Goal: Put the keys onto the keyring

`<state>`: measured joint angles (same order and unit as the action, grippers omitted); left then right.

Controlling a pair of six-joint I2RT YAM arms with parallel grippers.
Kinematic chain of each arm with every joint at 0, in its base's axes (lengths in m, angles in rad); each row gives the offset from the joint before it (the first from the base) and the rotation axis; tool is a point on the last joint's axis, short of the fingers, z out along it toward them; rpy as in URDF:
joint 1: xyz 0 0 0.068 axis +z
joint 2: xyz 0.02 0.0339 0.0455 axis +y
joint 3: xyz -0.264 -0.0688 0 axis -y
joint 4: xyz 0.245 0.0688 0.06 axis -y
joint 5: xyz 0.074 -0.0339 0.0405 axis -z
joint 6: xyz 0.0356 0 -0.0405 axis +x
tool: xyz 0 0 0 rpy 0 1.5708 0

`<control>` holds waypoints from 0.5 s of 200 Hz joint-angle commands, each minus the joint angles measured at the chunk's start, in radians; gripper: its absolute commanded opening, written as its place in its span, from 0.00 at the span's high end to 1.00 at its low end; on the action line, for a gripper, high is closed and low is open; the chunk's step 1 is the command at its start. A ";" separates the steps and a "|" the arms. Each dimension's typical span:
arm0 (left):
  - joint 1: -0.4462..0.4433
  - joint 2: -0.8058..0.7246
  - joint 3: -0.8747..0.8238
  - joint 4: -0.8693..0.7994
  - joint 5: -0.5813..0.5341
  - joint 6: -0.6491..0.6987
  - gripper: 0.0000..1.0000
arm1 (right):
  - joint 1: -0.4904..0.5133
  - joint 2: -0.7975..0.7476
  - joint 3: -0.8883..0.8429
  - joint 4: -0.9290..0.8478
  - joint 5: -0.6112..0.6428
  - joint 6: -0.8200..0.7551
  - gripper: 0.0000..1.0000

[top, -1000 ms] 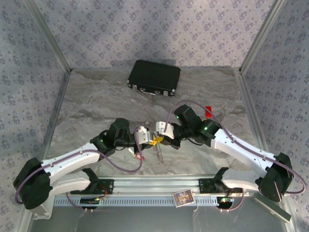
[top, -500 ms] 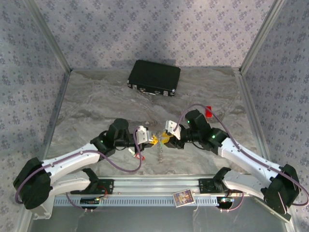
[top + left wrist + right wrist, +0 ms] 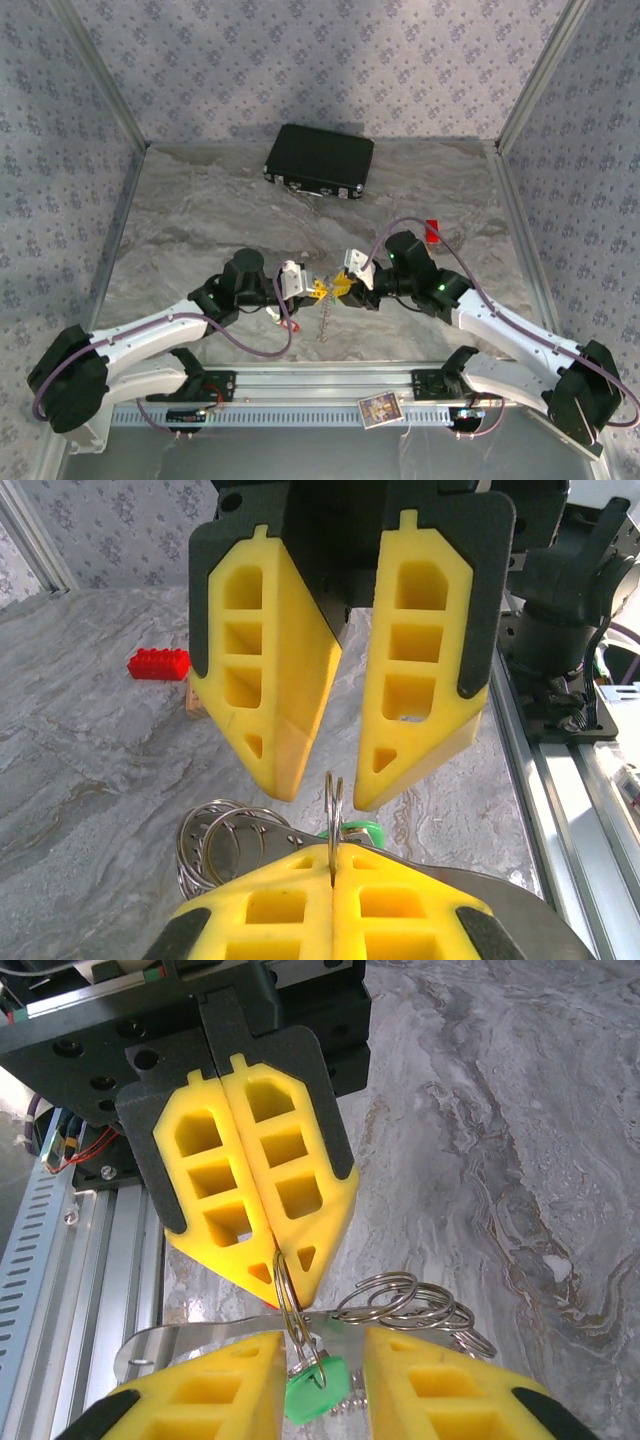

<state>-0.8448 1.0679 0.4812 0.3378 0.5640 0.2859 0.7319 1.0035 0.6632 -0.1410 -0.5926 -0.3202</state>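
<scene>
Left claw (image 3: 333, 855) clenched tight, nipping the thin pale-grey metal keyring (image 3: 334, 798) edge-on at its fingertips, above the grey marbled desk (image 3: 200, 220). Right claw (image 3: 320, 1352) meets it nose to nose, released, fingers spread either side of the ring. The small key with the green plastic tag (image 3: 310, 1392) sits in that gap, just under the ring. A bunch of silver wire loops (image 3: 410, 1305) lies just beside. 1 container at the back: a black rectangular case (image 3: 320, 160), lid shut, contents hidden.
</scene>
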 commanded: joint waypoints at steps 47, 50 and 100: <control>-0.006 0.000 0.005 0.071 0.029 -0.019 1.00 | 0.013 0.005 0.010 0.055 -0.041 0.015 0.80; -0.006 0.000 0.004 0.070 0.030 -0.019 1.00 | 0.013 0.008 0.013 0.055 -0.041 0.015 0.81; -0.006 -0.014 0.006 0.063 0.007 -0.022 0.82 | 0.011 0.042 0.077 -0.015 -0.057 -0.047 1.00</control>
<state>-0.8444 1.0679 0.4770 0.3470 0.5571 0.2665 0.7399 1.0325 0.6762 -0.1104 -0.6235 -0.3271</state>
